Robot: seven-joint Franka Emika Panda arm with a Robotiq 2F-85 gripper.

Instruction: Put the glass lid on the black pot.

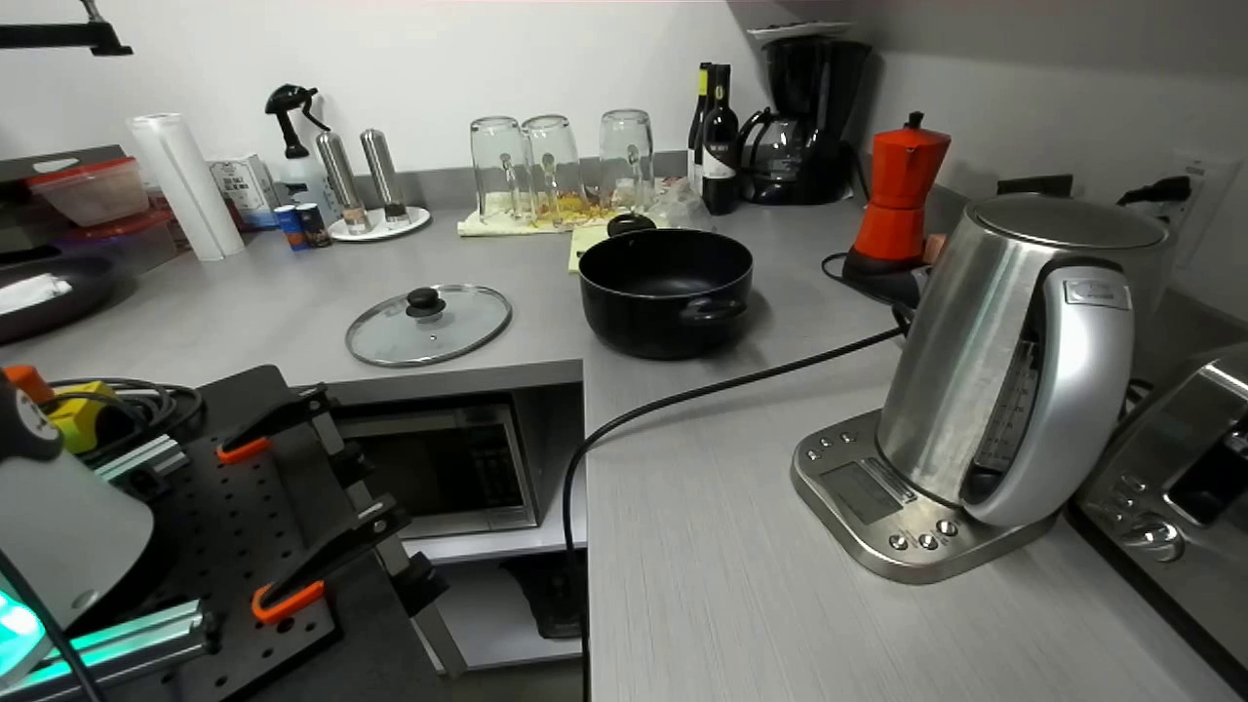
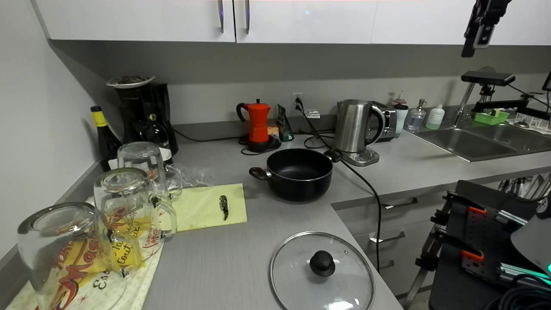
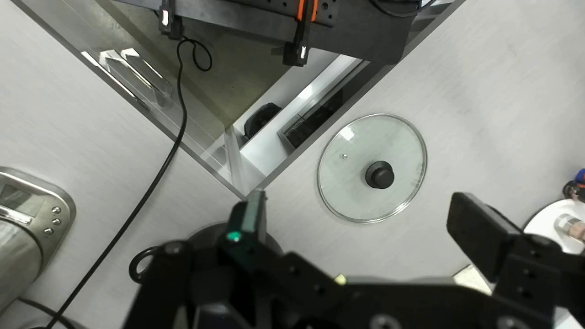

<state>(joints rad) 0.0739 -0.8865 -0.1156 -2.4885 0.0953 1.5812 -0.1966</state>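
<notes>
Lid (image 1: 429, 336) lies flat on the counter (image 1: 682, 546), round, its knob (image 1: 425, 301) pointing up, near the pot (image 1: 666, 322), which both exterior views show whole but the wrist view shows part-hidden behind the gripper (image 3: 358, 205), whose empty fingers (image 3: 473, 221) stand spread wide, the lid showing between them, well below.

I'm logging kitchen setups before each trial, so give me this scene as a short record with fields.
Glass lid: flat on the counter, knob up, apart from the pot
Black pot: on the counter, uncovered, looks empty
Gripper: open, holding nothing, raised above the counter
Steel kettle: upright on its base
Moka pot: red, upright
Glass mugs: three, upside down
Task status: lid not yet on the pot
</notes>
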